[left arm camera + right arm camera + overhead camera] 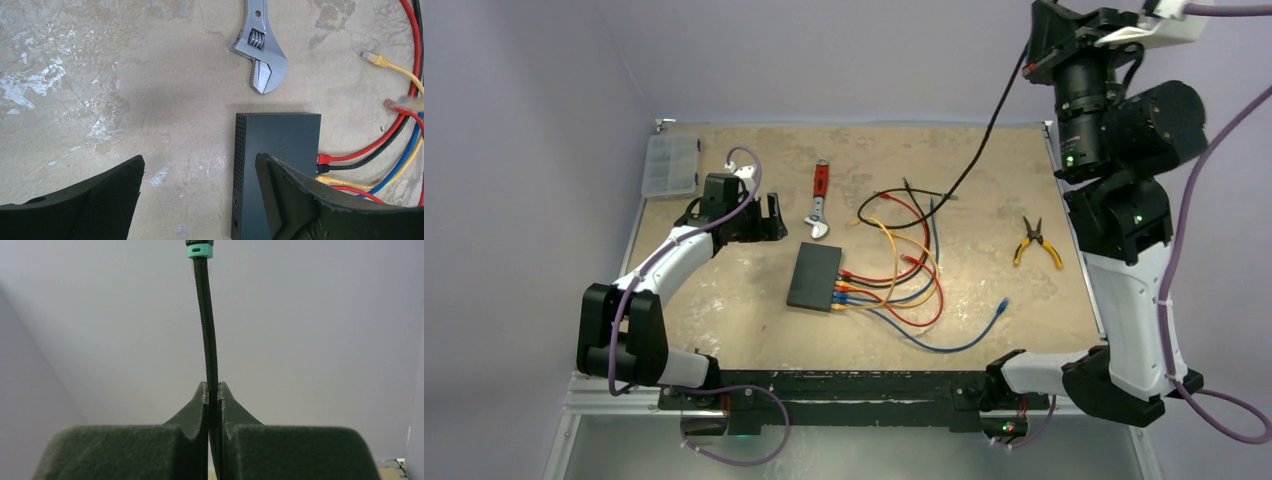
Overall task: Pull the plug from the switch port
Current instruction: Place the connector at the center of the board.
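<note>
My right tool (213,390), raised high, pinches the black cable (207,315); my left tool (199,160) hangs spread beside the switch (280,132).

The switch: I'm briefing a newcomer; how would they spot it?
Start at the middle of the table, just nearer than the red-handled wrench. The switch lies there, a flat black box. Alone among its neighbours, it has coloured cables plugged into one long edge.
</note>
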